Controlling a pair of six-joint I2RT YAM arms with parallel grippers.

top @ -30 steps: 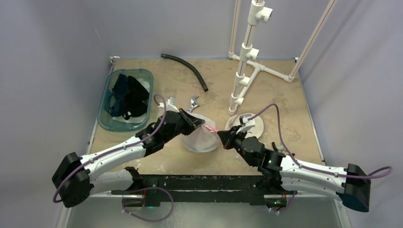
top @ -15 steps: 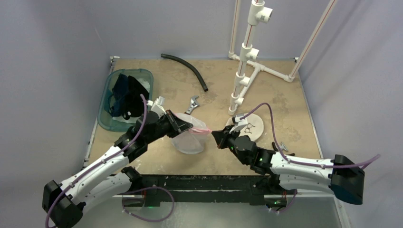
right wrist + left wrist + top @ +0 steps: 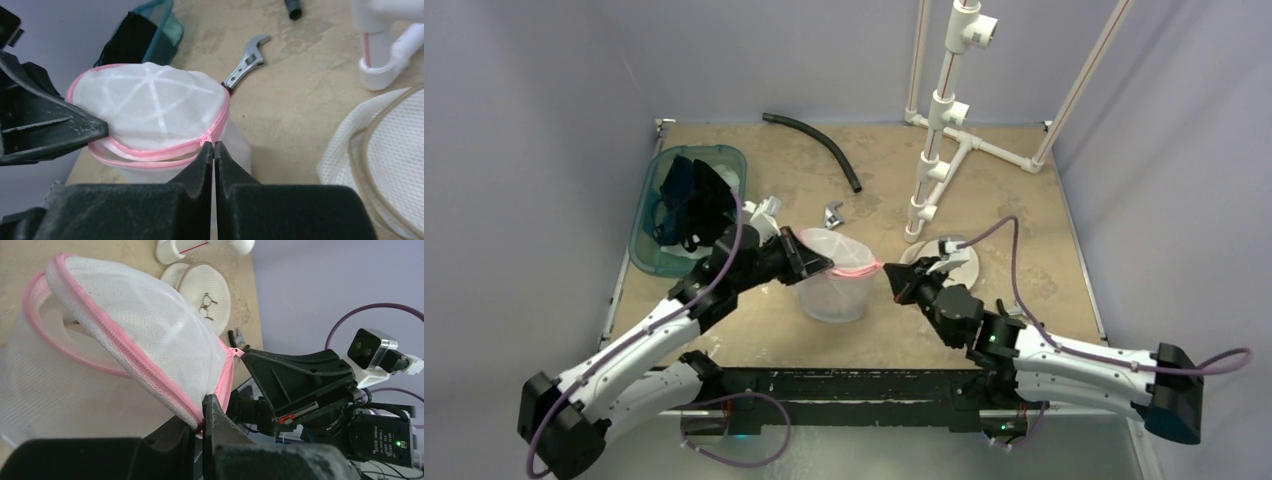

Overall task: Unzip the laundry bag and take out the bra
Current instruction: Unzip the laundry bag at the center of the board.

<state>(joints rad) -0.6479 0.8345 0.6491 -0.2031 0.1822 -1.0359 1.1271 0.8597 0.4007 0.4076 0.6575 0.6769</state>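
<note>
**Zipper partly open, bra not yet out.**

The round white mesh laundry bag (image 3: pixel 829 290) with a pink zipper (image 3: pixel 150 150) hangs over the near middle of the tan desk (image 3: pixel 1024 200), between the two arms. On the side toward the left gripper (image 3: pixel 826 267), the domed lid is lifted and a gap shows between two pink lines. From this I judge the zipper is open only part of the way. The bra is not outside the bag, and I cannot make it out through the mesh. The right gripper (image 3: pixel 890 277) is closed tightly on the small pink pull (image 3: pixel 206 140) at the opposite edge. The left gripper is pinched on the pink rim. What is left is to finish the zipper and then take out the bra. A flat white mesh disc (image 3: pixel 954 262) lies just beside the bag.
</note>
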